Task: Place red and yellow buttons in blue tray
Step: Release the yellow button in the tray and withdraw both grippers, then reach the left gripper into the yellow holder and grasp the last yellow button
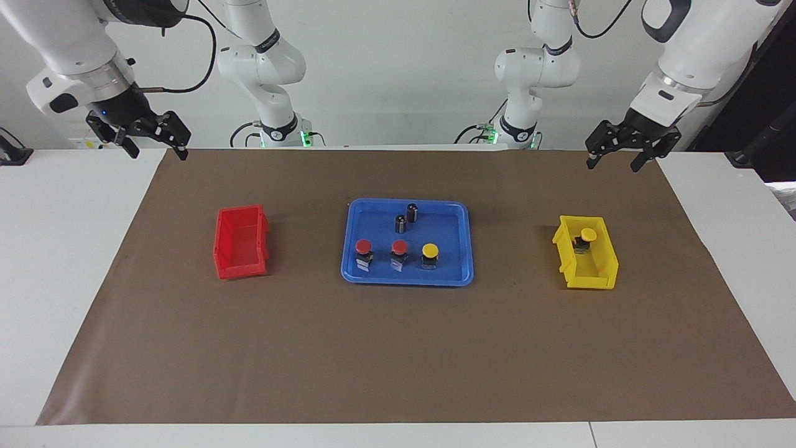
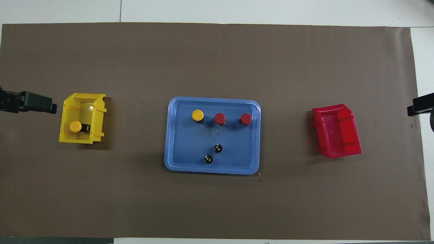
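- While three buttons, two red (image 1: 364, 247) and one yellow (image 1: 430, 251), stand in the blue tray (image 1: 457, 274), another yellow button (image 1: 587, 234) sits in the yellow bin (image 1: 606, 277).
- Left gripper (image 1: 623, 154), fingers apart and empty, hangs raised near the mat's end, close to that bin.
- Right gripper (image 1: 154, 142) waits spread wide and empty at the other end.

White table (image 1: 74, 249) w/ brown mat (image 1: 398, 348); on mat: red bin (image 1: 241, 242), blue tray (image 1: 407, 277), yellow bin (image 1: 587, 264).

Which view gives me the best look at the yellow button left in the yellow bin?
The overhead view: it looks straight down into the yellow bin, showing the yellow button with its cap and dark body lying at the bin's end nearer the robots. The facing view shows the cap above the bin's rim, with the body in view below it.
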Controlling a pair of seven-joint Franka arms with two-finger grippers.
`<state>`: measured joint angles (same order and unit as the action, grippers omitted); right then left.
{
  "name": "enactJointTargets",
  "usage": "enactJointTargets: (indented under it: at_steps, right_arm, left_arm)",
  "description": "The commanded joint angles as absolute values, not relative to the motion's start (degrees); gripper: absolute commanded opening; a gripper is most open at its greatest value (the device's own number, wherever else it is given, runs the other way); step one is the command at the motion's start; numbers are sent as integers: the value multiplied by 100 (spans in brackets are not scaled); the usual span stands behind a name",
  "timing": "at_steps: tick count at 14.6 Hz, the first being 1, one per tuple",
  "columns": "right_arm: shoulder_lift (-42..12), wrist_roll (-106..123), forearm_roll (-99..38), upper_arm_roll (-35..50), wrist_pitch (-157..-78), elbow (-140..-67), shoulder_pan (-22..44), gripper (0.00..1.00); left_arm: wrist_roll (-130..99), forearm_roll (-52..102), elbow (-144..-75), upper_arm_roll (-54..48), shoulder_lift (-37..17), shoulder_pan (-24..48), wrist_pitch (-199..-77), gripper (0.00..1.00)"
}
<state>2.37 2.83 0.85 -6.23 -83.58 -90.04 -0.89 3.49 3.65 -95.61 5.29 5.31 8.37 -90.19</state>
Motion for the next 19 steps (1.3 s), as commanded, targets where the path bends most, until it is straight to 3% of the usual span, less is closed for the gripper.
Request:
enactJointTargets:
  at_steps: [1,7,10,15,19]
  right_arm:
    - [237,378,149,-738,-8262,-8973,-44,100]
    - [237,387,88,-686,-8244,-9018,-9,100]
    - [237,387,79,-668,-8244,-9026,-9,100]
    - [237,387,70,-668,-8244,-9018,-9,100]
    - [237,387,70,-668,-8244,-9018,-9,100]
  left_arm:
    - [413,281,-9501,448,554,677,-8912,100]
    - [387,44,-9571,440,571,580,-9017,100]
    - [404,-281,-10079,413,449,616,-9946,100]
    - [396,-141,-10292,413,-657,554,-11213,100]
    - [360,-53,-10756,413,-1072,449,-12031,84]
